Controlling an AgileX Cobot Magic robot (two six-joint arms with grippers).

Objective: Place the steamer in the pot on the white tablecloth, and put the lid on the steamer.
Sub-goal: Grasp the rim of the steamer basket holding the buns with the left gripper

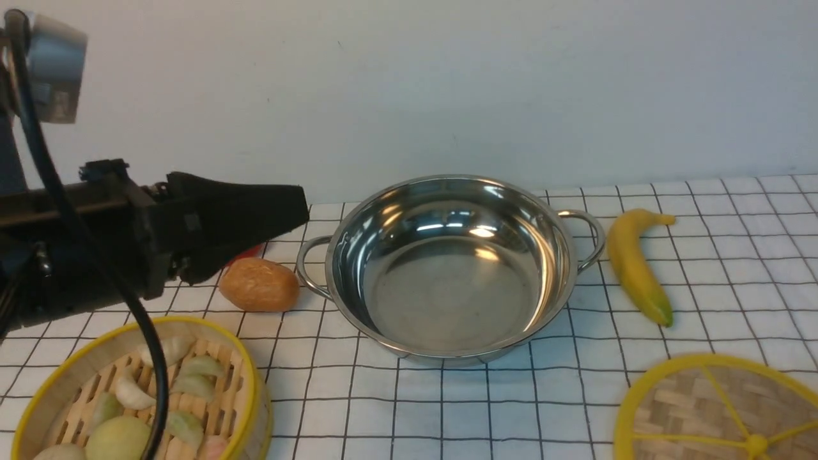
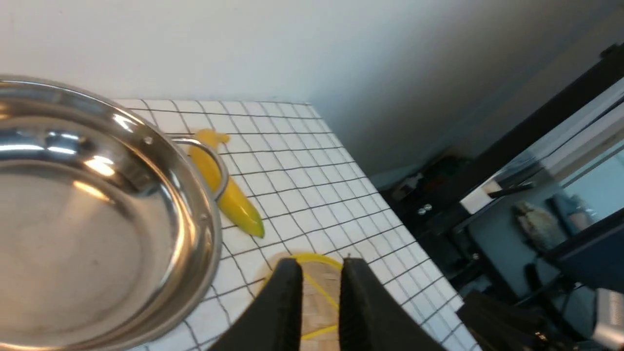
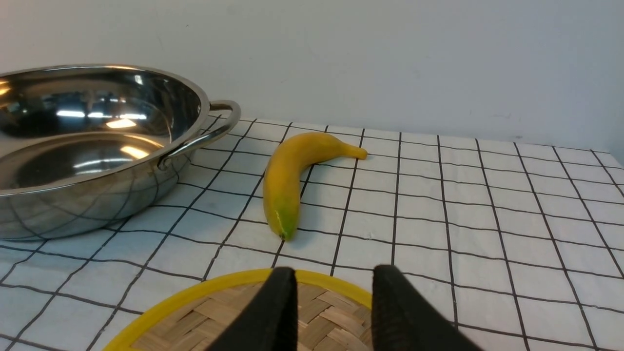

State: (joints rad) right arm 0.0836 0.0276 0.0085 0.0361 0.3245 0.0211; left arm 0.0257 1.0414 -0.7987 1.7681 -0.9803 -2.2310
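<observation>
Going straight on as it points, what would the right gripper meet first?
Probably the banana: its green end lies ahead, past the rim of the lid. Height is unclear, so it might pass over.

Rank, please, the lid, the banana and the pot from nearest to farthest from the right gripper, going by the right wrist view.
1. The lid, lying right under the right gripper.
2. The banana, on the white tablecloth just beyond the lid's rim.
3. The pot, farthest, off toward the robot's left of the banana.
</observation>
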